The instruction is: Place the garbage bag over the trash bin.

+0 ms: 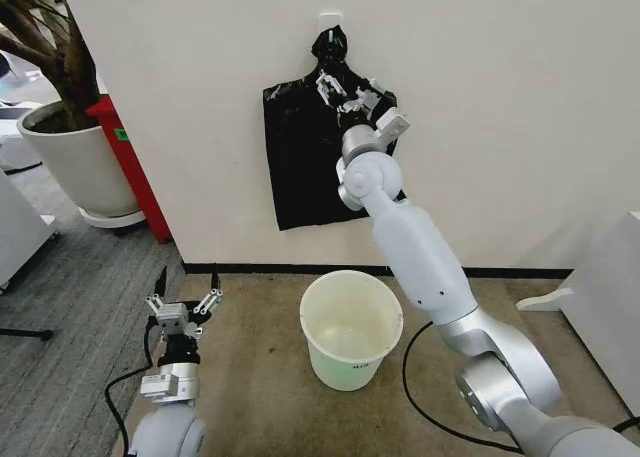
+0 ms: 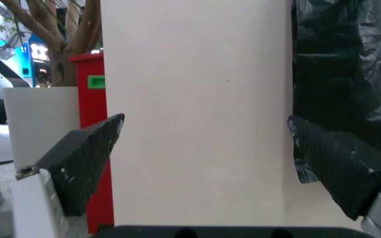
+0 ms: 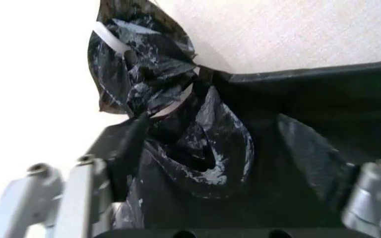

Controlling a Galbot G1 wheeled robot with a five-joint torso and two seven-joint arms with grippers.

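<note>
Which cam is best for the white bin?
Head view: the trash bin stands whole on the floor below the hanging black bag, open mouth up. Both wrist views face the wall and bag instead.

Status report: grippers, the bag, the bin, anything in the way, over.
Right gripper open at garbage bag hanging on wall. Left gripper open, low, idle. Trash bin on floor below, unlined. Nothing in the way.

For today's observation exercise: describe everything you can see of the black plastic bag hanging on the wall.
The thin, glossy, crinkled black plastic garbage bag hangs flat against the pale wall from a small white hook. Its top is gathered into a knotted tuft with whitish strips running through it; below, the body spreads into a rough rectangle with a ragged lower edge. The right gripper is raised against its upper part just under the knot, jaws apart around a fold. It hangs above the round white plastic bucket without touching it.
</note>
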